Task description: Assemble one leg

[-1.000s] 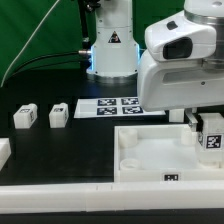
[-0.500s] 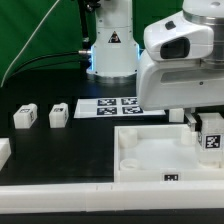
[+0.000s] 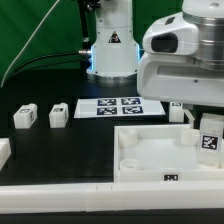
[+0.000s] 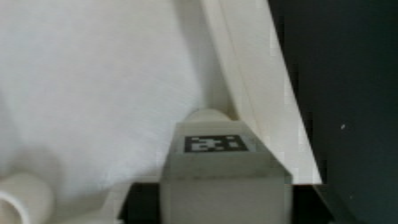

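With the leg (image 3: pixel 211 138) standing at the white tray-like panel's (image 3: pixel 140 152) corner on the exterior view's right, beneath the gripper (image 3: pixel 198 112) whose fingers hold it, the step is judged leg seating, and the next move calls for turning it fully home.

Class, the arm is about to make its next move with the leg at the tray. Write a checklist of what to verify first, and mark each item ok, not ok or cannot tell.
1. The leg is at the tray's corner on the exterior view's right: ok.
2. The leg's tag is in sight in both views: ok.
3. The gripper has a firm hold on the leg: ok, because its fingers are held apart by it.
4. The leg is lined up with a corner hole: cannot tell, because no hole is visible beneath it.
5. Two of the other legs stand apart from the tray, on the exterior view's left: ok.
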Tool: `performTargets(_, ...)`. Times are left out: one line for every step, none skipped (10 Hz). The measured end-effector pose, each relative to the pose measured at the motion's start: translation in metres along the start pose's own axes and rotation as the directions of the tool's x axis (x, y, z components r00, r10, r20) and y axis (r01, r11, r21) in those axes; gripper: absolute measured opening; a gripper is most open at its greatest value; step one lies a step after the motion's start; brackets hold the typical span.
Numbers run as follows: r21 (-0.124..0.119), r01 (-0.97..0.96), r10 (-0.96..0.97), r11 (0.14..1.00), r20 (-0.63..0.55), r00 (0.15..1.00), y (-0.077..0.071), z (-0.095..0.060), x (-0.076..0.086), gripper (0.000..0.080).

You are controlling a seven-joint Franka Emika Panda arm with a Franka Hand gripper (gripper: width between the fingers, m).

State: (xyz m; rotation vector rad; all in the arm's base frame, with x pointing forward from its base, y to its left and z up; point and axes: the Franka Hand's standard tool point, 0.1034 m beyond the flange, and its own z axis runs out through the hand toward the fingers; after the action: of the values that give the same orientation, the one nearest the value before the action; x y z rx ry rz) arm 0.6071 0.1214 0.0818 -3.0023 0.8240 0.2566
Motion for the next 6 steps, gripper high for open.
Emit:
performTargets(0.001,-0.095,0.095,0.995,-0.001,0.995,-0.0008,0.0,-0.0003,0.0294)
performTargets(0.004,-0.178,0.178,0.984,0.0,0.984,-0.0017,-0.0001,-0.0005,0.0294)
performTargets(0.008,-0.275,0.275,0.961,0.005,0.961,-0.0021,0.0001,-0.0008,0.0294)
performTargets(0.009,-0.338,0.338,0.941,0.006,0.941,-0.0026,0.0003,-0.0009,0.0294)
performTargets(0.012,-0.436,0.436,0.9,0.009,0.9,-0.0033,0.0005,-0.0009,0.0294)
performTargets(0.012,-0.53,0.53,0.848,0.015,0.848,-0.0039,0.0008,-0.0013,0.0294)
